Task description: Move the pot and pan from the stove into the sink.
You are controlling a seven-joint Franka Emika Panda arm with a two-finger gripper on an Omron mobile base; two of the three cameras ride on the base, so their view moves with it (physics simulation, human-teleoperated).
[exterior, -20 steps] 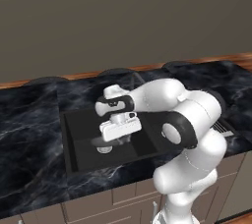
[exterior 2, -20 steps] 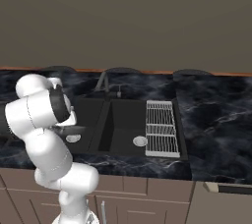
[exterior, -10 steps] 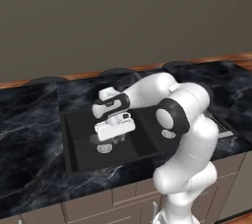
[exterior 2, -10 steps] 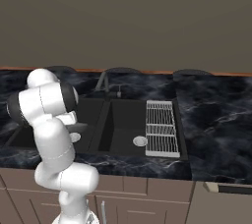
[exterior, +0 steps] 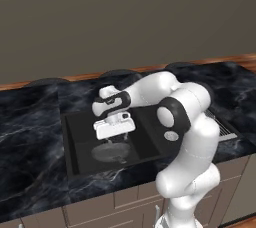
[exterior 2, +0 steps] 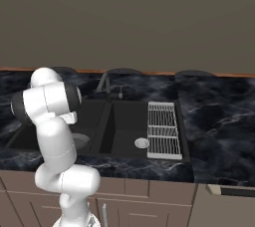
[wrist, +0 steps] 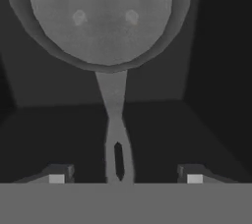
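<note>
1. The gripper (wrist: 125, 178) hung over the left basin of the sink (exterior: 80, 164), pointing down into it.
2. In the hand view the two fingertips (wrist: 57, 177) stood wide apart, one on either side of the pan's handle, and neither touched it. The jaws were open and held nothing.
3. The pan (wrist: 101, 16) lay flat on the floor of the left basin. Its round dark-grey bowl sat toward the top of the hand view, with two small rivets showing on its inner face.
4. The thin handle ran from the bowl straight back toward the gripper, ending in a slotted tip between the fingertips.
5. In the left base view the pan (exterior: 111, 153) appeared as a grey disc on the basin floor just below the gripper (exterior: 114, 136), nearer the front wall of the sink than the back wall.
6. In the right base view part of the pan (exterior 2: 79, 140) showed in the left basin, beside the arm.
7. The right basin held a round drain fitting (exterior 2: 142, 143) near the middle of its floor.
8. A wire rack (exterior 2: 163, 129) lay along the right edge of the sink (exterior 2: 142, 162), resting over the right basin.
9. A dark faucet (exterior 2: 104, 82) stood at the back edge of the sink, behind the divider between the basins.
</note>
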